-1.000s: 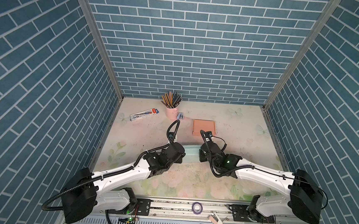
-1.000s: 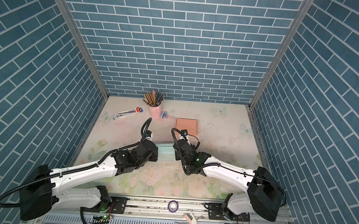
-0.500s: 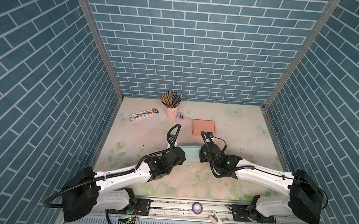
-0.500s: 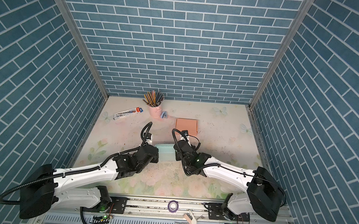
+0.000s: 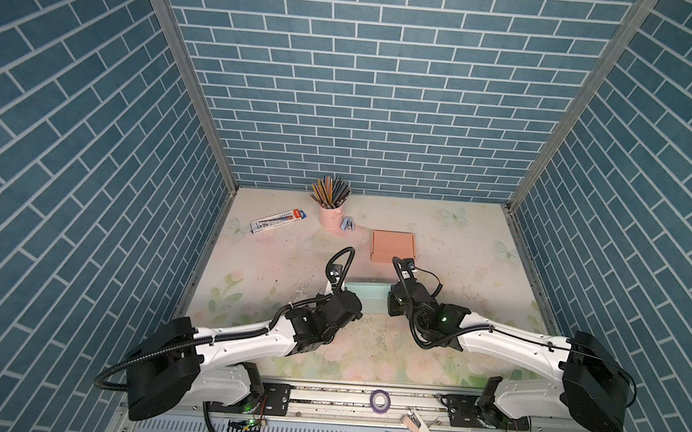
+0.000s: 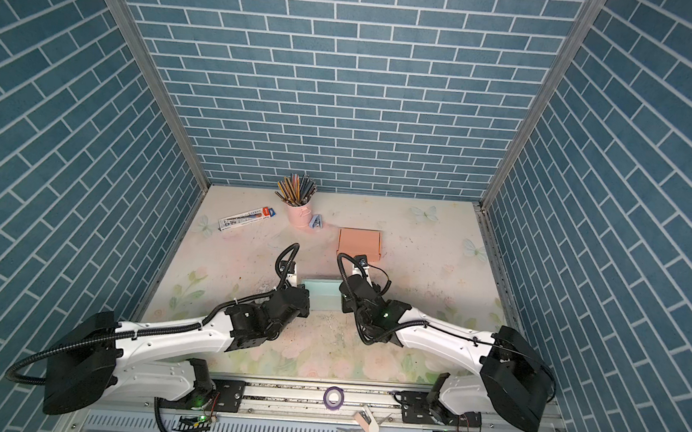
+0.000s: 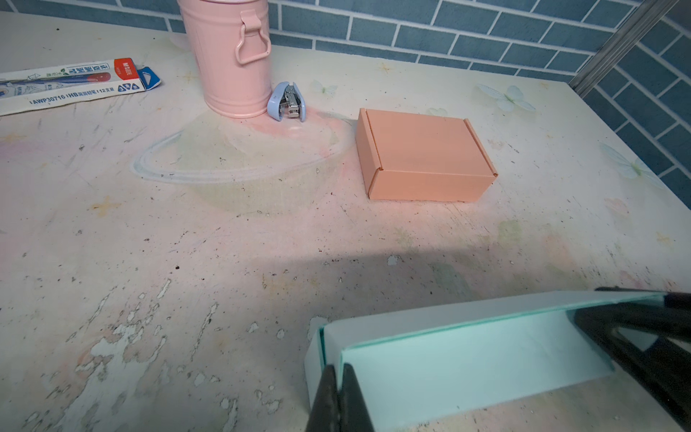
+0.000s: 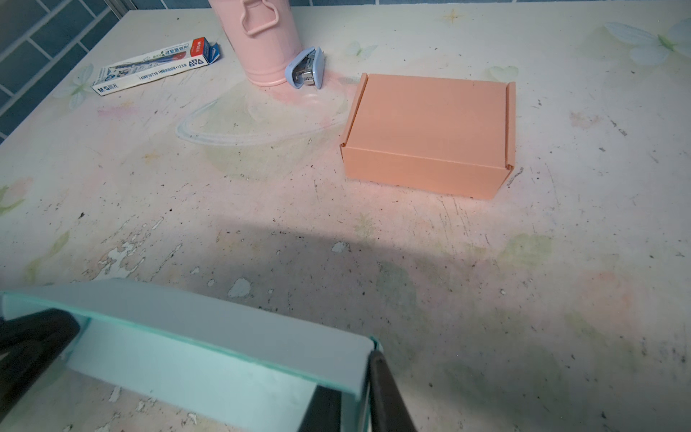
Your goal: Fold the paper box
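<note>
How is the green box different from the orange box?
The green box is open on top; the orange box is folded shut. The green box is pinched at its ends by the left gripper and right gripper; the orange box sits untouched, farther back. Both are paper boxes.

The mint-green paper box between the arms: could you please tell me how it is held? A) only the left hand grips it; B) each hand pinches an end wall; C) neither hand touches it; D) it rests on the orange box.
B: the wrist views show the left hand pinching one end wall of the mint-green box and the right hand pinching the opposite one.
</note>
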Tool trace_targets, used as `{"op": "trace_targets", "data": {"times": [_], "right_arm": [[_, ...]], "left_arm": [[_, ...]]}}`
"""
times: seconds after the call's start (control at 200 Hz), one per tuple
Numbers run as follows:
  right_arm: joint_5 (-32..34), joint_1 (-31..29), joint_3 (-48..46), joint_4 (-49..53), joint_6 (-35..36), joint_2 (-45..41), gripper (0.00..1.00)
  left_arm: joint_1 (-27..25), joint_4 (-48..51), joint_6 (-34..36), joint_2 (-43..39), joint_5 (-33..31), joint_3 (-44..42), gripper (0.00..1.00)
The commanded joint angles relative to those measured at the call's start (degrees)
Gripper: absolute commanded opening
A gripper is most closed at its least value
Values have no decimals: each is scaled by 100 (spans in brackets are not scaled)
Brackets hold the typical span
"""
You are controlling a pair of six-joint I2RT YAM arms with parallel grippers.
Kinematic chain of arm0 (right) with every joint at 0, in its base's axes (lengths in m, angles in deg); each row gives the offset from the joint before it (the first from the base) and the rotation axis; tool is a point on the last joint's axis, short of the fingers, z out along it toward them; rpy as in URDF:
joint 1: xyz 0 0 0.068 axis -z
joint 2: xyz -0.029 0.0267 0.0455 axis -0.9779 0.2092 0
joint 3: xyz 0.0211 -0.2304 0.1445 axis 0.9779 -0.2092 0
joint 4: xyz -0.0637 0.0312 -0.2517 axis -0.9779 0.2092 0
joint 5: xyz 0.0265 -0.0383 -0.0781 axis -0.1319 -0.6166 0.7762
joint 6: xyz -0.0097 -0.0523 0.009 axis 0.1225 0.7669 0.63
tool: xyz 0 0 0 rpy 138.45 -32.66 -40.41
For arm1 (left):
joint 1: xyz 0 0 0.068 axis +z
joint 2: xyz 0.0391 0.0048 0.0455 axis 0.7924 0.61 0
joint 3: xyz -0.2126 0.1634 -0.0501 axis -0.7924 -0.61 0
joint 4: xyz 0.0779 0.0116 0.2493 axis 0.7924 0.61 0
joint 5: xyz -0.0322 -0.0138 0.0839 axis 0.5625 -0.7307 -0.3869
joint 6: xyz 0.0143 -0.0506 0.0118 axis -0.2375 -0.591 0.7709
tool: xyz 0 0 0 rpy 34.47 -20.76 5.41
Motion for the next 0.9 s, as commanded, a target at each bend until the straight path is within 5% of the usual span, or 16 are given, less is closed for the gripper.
{"op": "trace_targets", "data": {"times": [0.0, 0.155, 0.435, 0.89], "right_arm": [[-562, -126, -166, -430, -347, -182, 17], [-548, -114, -298, -460, -361, -377, 23], [-402, -107, -748, -746, -230, -745, 49], [208, -102, -1200, -322, 412, -2709, 64]], "left_arm": [[-208, -406, -8, 268, 544, -119, 0], [-232, -536, -25, 415, 495, -153, 0], [-231, -558, -51, 557, 490, -137, 0], [-257, -601, -24, 754, 460, -43, 0]]}}
